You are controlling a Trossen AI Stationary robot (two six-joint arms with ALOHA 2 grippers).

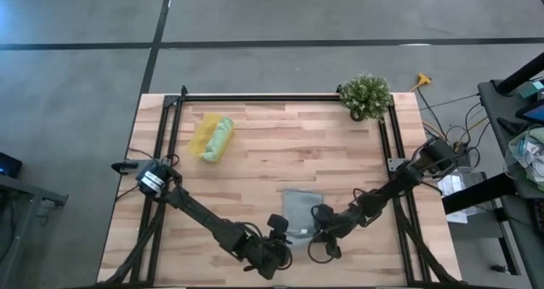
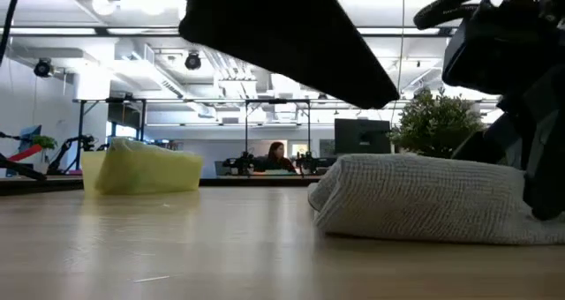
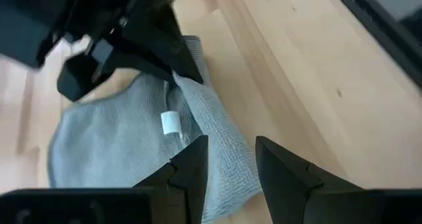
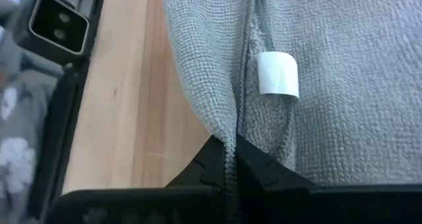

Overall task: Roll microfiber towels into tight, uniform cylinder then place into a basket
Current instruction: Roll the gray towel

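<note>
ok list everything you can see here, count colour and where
grey towel: 1, grey with a white tag, near edge of the table between the two grippers, one edge folded over
green towel: 1, light green, rolled, lying in the basket
basket: 1, translucent yellow, far left part of the table
potted plant: 1, leafy green, far right corner of the table
table: 1, light wood with a black frame
person: 1, far back in the room in the low view
left gripper: 1, dark, open, at the grey towel's near edge
right gripper: 1, dark, shut on the grey towel's folded edge
</note>
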